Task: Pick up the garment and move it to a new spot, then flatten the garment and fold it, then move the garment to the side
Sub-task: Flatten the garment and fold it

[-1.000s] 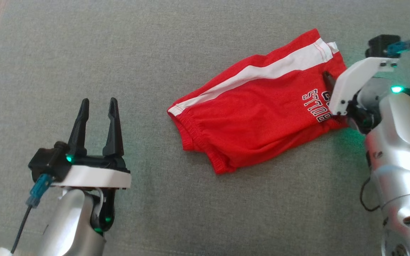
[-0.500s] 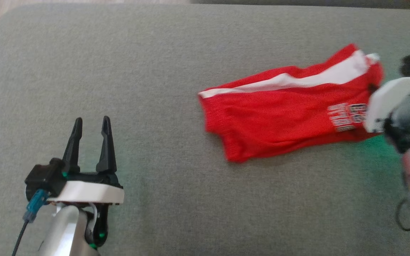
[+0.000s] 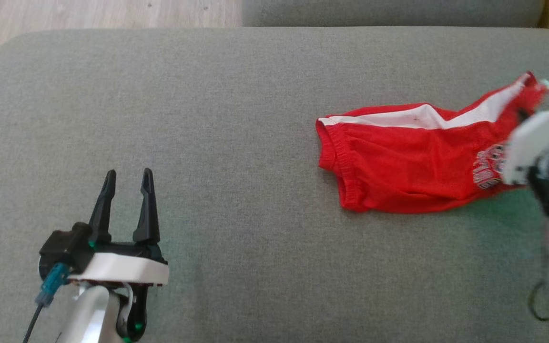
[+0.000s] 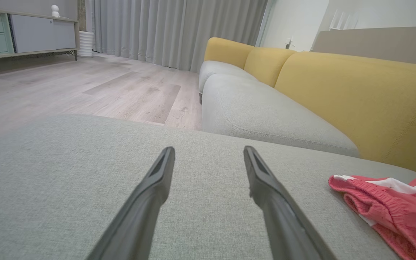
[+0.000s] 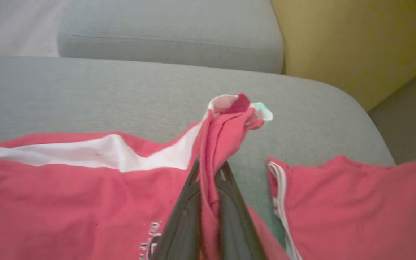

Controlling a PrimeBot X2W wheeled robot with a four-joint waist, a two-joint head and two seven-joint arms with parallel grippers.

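Observation:
The garment (image 3: 412, 176) is a pair of red shorts with a white side stripe and white lettering, lying on a grey cushion (image 3: 236, 119). My right gripper (image 5: 209, 166) is shut on its right end, and a bunch of red cloth rises pinched between the fingers. In the head view the right gripper (image 3: 522, 115) is blurred at the right edge, with that corner lifted. The left gripper (image 3: 128, 177) stands open and empty at the lower left, far from the garment (image 4: 392, 206). Its dark fingers (image 4: 157, 180) point over bare cushion.
A second red cloth (image 5: 345, 202) with thin white stripes lies just right of the held garment. A yellow sofa back (image 4: 356, 97) and a grey seat (image 4: 265, 119) stand beyond the cushion. Wooden floor (image 3: 88, 14) lies past the far left corner.
The right gripper shut on the garment's right end and drew it rightward, turning it from slanted to nearly level and lifting that corner. The head camera also shifted. The left gripper stayed open.

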